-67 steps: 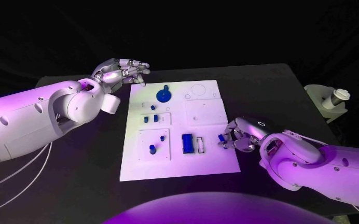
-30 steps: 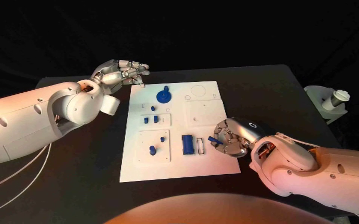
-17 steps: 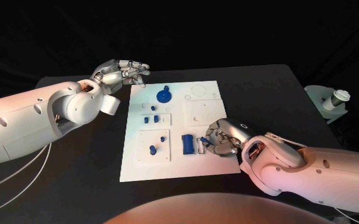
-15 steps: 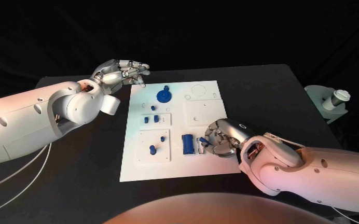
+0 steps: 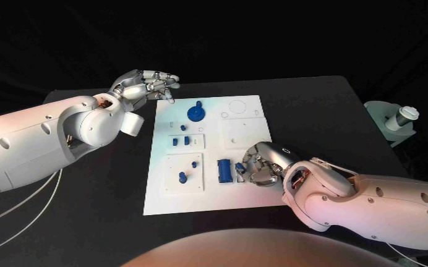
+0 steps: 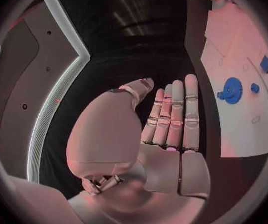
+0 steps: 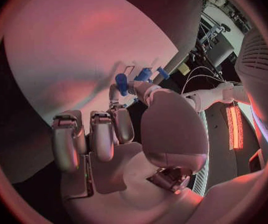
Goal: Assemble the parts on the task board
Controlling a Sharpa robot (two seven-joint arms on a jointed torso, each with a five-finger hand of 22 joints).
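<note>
The task board (image 5: 214, 156) lies in the middle of the black surface (image 5: 330, 112). The right hand (image 5: 258, 167) sits over the board's near right part, just beside the blue rectangular block (image 5: 224, 170) and the narrow white slot (image 5: 237, 173) next to it. Its fingers (image 7: 123, 92) pinch a small blue peg (image 5: 240, 168) at the tips, while the remaining fingers lie loosely curled alongside. In the right wrist view the small blue peg stands up from the pinch, with two more blue pieces close beyond it on the board.

The left hand (image 5: 147, 85) hovers off the board's far left corner, near the blue gear (image 5: 195, 114); its fingers are held nearly straight, side by side, and hold nothing.

The peg looks like rigid moulded plastic: light, stiff, and smooth enough to twist or slip in a fingertip pinch. It is probably best held by its sides near the upper end, leaving the lower end free to enter a hole. Being so small, it could tip if the grip is slack.
</note>
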